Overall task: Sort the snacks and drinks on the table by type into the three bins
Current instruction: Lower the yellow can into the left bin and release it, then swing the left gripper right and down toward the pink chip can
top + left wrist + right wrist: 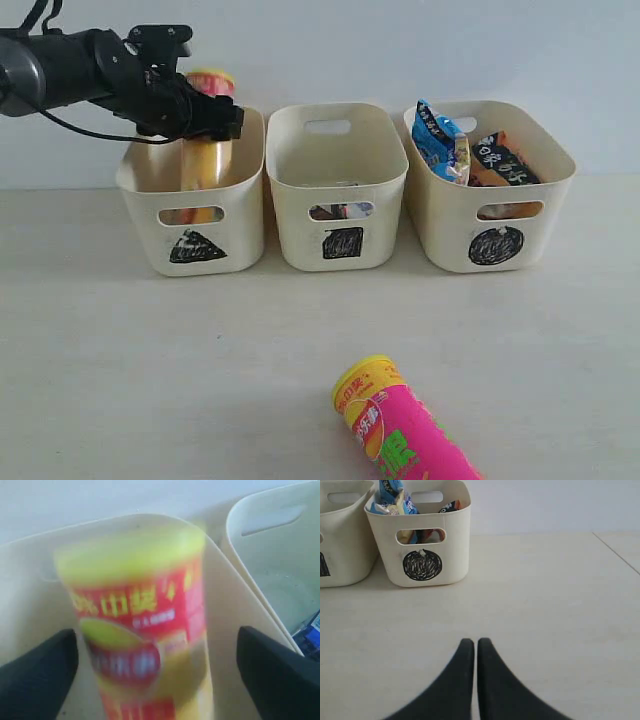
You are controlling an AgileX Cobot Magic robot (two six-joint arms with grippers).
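The yellow-red crisp tube [207,155] stands upright in the triangle bin [143,185], its top above the rim. My left gripper [200,115] is open around the tube [145,630]; in the left wrist view there is a gap between each finger [42,672] and the tube. The pink-green tube [405,435] with a yellow lid lies on the table at the front. The blue packet [440,140] and orange packet [503,160] sit in the circle bin [545,185]. Cartons [340,211] show through the square bin's [300,175] handle hole. My right gripper [476,642] is shut and empty over bare table.
The three bins stand in a row against the back wall. The right wrist view shows the circle bin [455,545] ahead and a table edge [620,555] off to one side. The left arm [60,70] reaches in from the upper left.
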